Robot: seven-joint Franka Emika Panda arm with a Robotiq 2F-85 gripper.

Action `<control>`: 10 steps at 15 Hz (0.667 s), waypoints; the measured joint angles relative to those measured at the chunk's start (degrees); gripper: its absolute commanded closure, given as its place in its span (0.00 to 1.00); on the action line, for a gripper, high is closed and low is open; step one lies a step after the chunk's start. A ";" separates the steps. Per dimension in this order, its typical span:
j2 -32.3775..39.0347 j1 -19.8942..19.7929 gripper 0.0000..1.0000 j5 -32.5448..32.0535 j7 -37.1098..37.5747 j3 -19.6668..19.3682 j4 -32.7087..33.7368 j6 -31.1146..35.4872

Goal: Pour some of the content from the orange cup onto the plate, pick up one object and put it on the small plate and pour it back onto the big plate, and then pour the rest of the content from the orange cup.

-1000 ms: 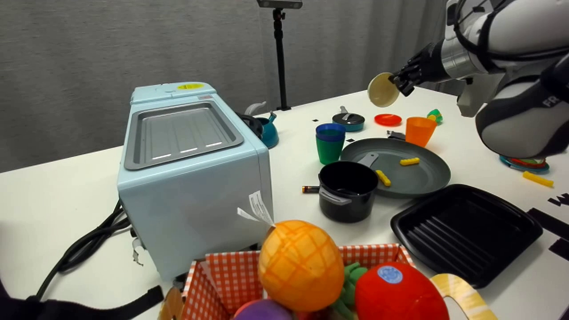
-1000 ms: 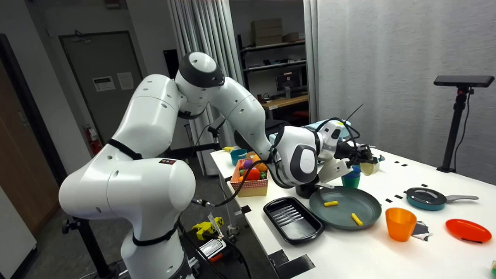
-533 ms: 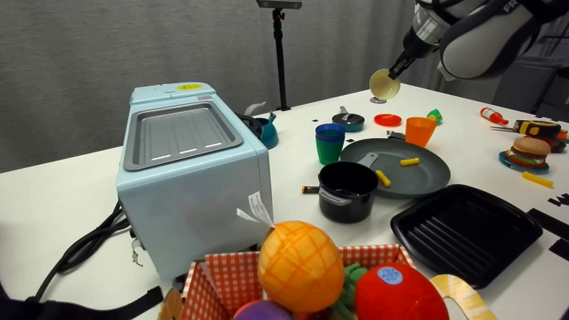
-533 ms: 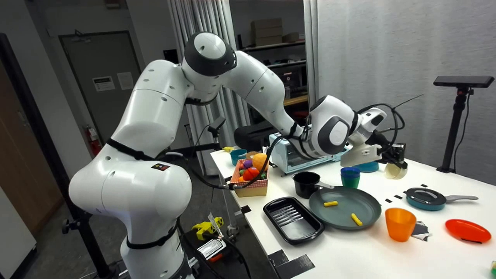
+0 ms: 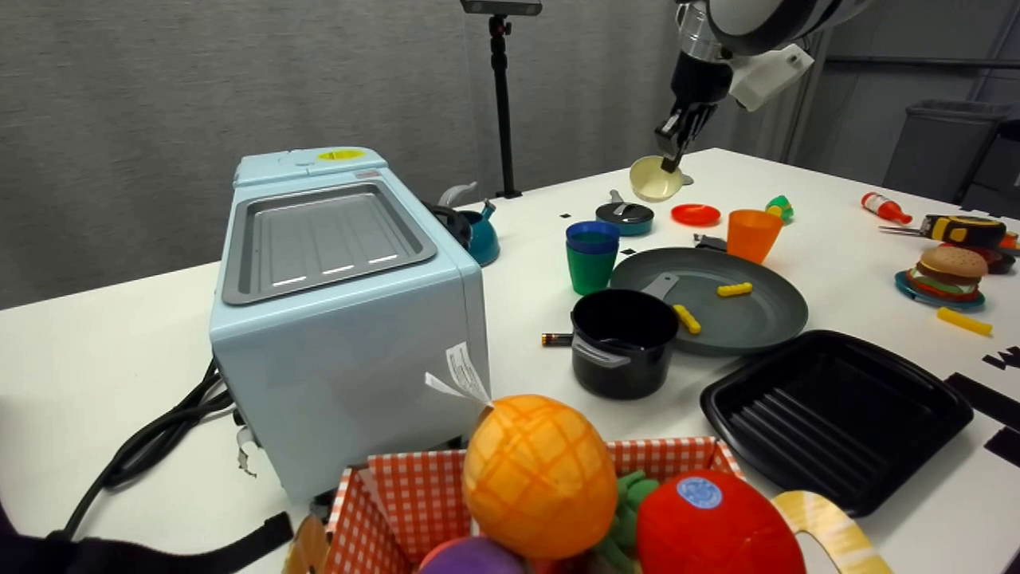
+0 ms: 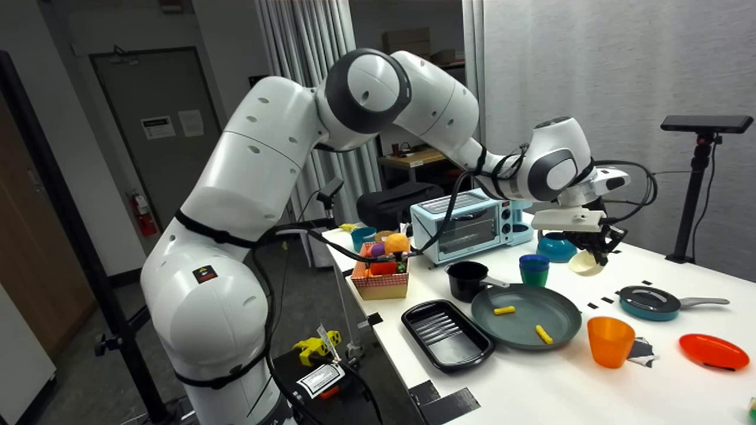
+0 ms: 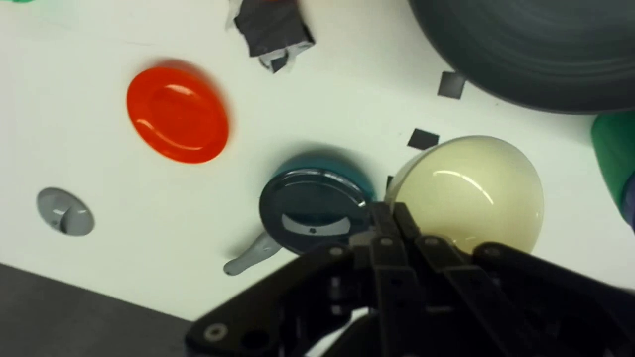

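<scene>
The Robotiq gripper [image 7: 394, 217] is clenched on the rim of a small pale yellow bowl [image 7: 478, 186], which hangs tilted above the white table [image 6: 531, 392]; in the wrist view the bowl shows between a teal skillet [image 7: 317, 208] on the left and a stack of blue and green cups [image 7: 612, 153] at the right edge. The wide dark grey plate [image 6: 549, 304] lies on the table with two yellow sticks [image 5: 734, 290] on it, set apart, and in an exterior view a third yellow stick [image 5: 964, 321] lies on the table far to the right, near a toy hamburger [image 5: 947, 271]. The orange cup [image 6: 611, 345] stands upright just beside the plate, on its far right side in that view, its bottom hidden from sight. Left of the plate and nearer stands a black saucepan [image 5: 625, 355], and a black ridged tray [image 5: 837, 418] lies near and right. On the left is a light blue toaster oven [image 5: 343, 319], with a red-checked basket [image 5: 418, 486] of plush fruit [image 5: 538, 478] at the near edge
</scene>
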 measured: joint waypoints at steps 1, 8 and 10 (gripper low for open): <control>1.03 -2.73 0.99 0.66 -0.54 2.79 2.77 -4.25; 10.44 -14.40 0.99 -0.56 -0.10 14.83 20.92 -26.48; 13.45 -14.76 0.99 -0.65 0.72 15.48 25.45 -29.46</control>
